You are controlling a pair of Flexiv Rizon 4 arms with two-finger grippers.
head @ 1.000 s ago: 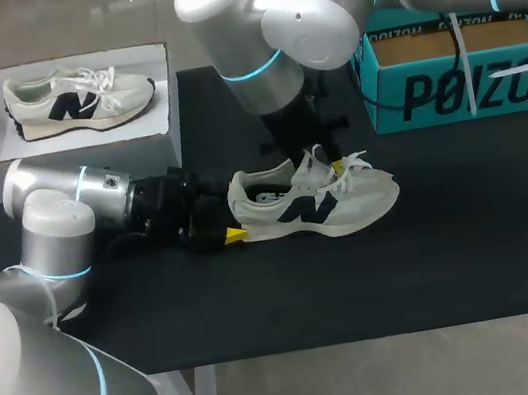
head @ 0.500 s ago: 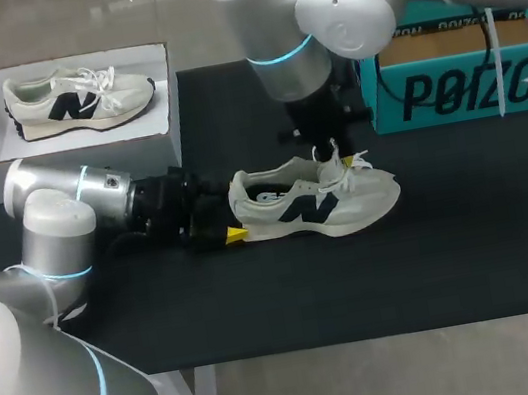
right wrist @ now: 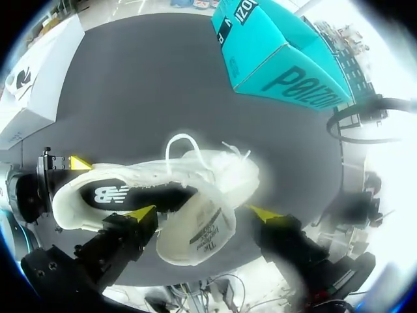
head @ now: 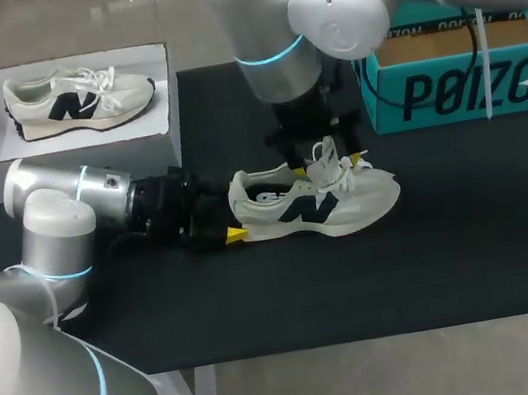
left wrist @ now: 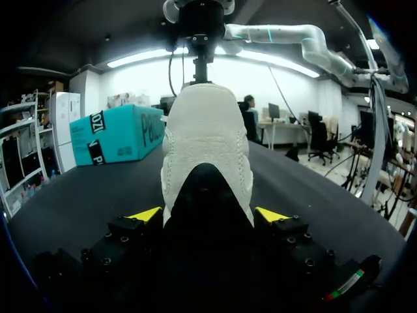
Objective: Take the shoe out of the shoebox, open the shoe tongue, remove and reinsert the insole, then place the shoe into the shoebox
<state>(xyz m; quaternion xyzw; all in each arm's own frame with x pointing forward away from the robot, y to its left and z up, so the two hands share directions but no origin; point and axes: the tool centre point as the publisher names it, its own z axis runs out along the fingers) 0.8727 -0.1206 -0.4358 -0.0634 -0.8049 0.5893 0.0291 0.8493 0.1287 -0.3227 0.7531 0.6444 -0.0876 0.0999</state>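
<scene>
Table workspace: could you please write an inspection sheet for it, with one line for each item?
Surface: black table.
Job's things: sneaker stands on its sole mid-table, tongue raised, insole inside; teal shoebox at the far right.
Clutter: second sneaker lies in a white box at the far left.
Grippers: left gripper shut on the sneaker's heel; right gripper above the tongue, grip unclear.
Cables: white cable hangs from the right arm.
Surroundings: office with shelves, desks and a seated person.

Head cam high, behind; wrist cams close; all share shoe (head: 316,204).
</scene>
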